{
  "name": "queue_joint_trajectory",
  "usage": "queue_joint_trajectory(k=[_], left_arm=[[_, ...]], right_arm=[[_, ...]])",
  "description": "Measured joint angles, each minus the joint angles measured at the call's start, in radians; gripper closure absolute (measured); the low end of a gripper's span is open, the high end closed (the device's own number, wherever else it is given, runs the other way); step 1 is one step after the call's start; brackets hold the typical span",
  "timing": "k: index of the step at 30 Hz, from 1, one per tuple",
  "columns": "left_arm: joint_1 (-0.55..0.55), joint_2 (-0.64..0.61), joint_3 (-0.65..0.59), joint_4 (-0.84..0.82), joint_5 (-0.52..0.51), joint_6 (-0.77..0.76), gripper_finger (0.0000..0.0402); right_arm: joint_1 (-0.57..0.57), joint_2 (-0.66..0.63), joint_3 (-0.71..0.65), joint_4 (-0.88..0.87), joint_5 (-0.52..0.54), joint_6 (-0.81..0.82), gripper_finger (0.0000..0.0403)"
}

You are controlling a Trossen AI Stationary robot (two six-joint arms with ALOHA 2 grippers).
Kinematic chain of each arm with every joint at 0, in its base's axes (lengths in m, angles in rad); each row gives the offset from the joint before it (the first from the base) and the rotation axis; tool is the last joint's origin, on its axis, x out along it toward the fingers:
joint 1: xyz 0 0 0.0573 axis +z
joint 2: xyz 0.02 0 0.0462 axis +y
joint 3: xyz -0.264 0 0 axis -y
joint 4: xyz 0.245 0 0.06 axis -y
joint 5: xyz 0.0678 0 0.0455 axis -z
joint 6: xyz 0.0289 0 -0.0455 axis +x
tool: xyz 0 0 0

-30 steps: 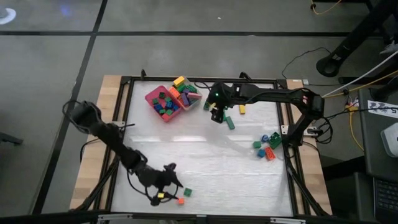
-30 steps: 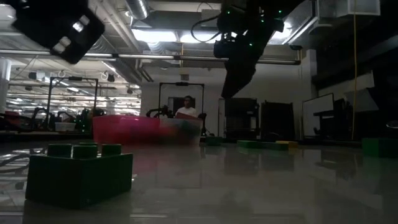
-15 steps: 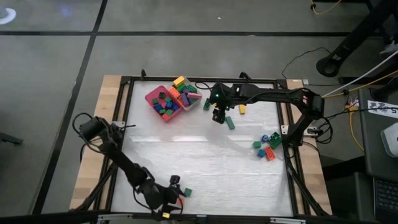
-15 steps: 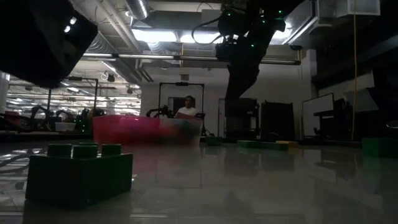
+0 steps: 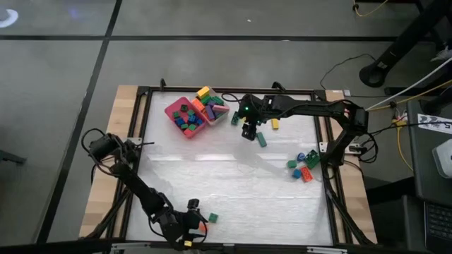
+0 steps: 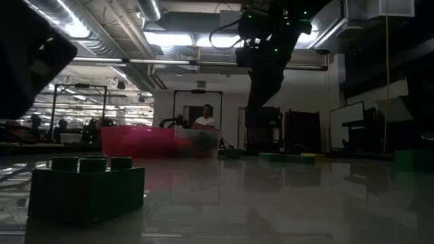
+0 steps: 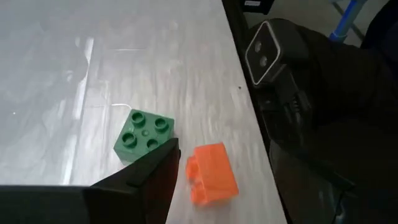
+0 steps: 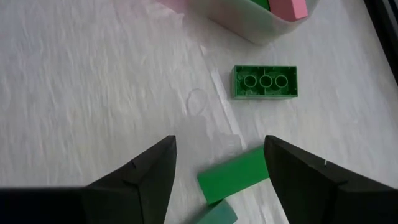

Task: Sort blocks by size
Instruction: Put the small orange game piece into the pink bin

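Left gripper (image 5: 189,224) at the table's near edge, jaws wide, empty, just beside a square green block (image 7: 144,134) and an orange block (image 7: 211,173). Pink tray (image 5: 174,107) heaped with blocks. Right gripper (image 8: 217,165) spread wide, empty, over a long green block (image 8: 235,174). More blocks (image 5: 301,166) farther right.

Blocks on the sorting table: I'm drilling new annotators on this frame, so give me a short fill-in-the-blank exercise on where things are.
1. The right gripper hangs with jaws open over a long ____ block.
2. By the left gripper, at the table's near edge, a square green block lies beside a small ____ one.
3. The small blocks already sorted sit in the ____ tray.

Missing words: green; orange; pink
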Motion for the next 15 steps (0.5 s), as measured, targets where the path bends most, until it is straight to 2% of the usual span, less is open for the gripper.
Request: queue_joint_trajectory(k=[12, 15], left_arm=[[0.001, 0.073, 0.0, 0.0, -0.003, -0.057, 0.0165], [0.002, 0.074, 0.0, -0.014, -0.004, -0.051, 0.018]], right_arm=[[0.0, 0.0, 0.0, -0.002, -0.001, -0.001, 0.0162], [0.0, 0.0, 0.0, -0.003, -0.005, -0.001, 0.0162]])
